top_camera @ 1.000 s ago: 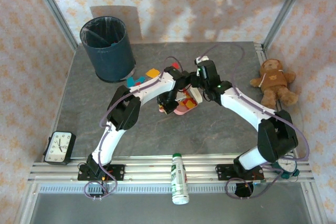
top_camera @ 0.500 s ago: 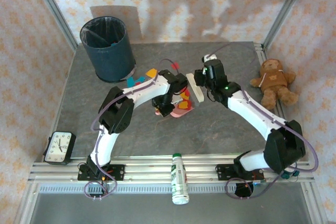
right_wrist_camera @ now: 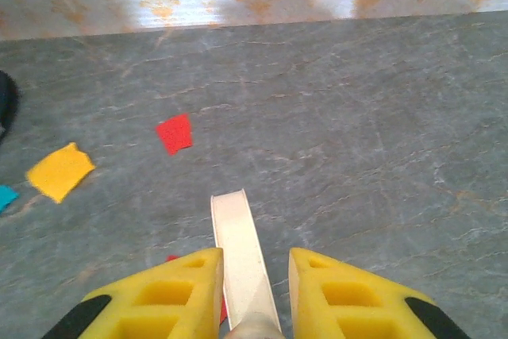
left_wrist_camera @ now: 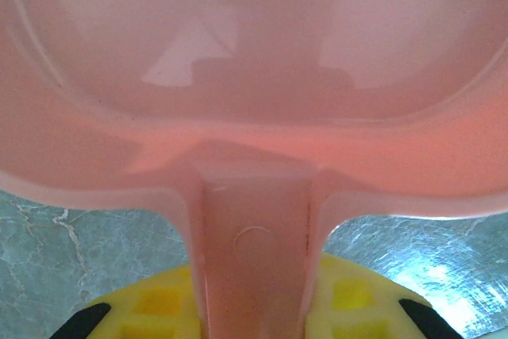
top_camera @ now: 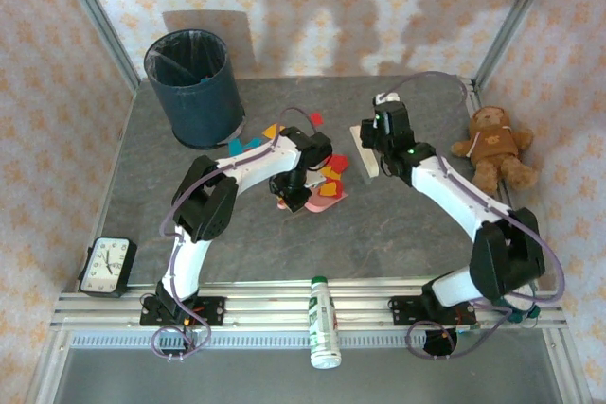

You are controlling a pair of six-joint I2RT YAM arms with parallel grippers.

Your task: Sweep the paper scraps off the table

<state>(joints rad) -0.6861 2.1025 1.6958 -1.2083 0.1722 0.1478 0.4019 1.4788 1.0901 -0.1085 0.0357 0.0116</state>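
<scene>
1. The left gripper [left_wrist_camera: 254, 313] is clamped on the handle of the pink dustpan [left_wrist_camera: 254, 77]. The handle runs up between its yellow fingers [left_wrist_camera: 151, 307], and the pan spreads just past the tips, low over the table [left_wrist_camera: 71, 228].
2. A heap of paper scraps [top_camera: 331, 173], red, yellow and orange, sits at the pan's far lip, just ahead of those jaws. Whether it lies on the lip or beside it, I cannot tell.
3. The right gripper [right_wrist_camera: 254, 291] pinches a white brush [right_wrist_camera: 238, 244], jaws narrow, with the brush sticking out ahead of the tips.
4. Ahead and left of the right jaws lies a red scrap [right_wrist_camera: 175, 132], with an orange-yellow scrap [right_wrist_camera: 59, 171] further left.
5. A dark blue bin [top_camera: 194, 87] stands well beyond the left jaws.
</scene>
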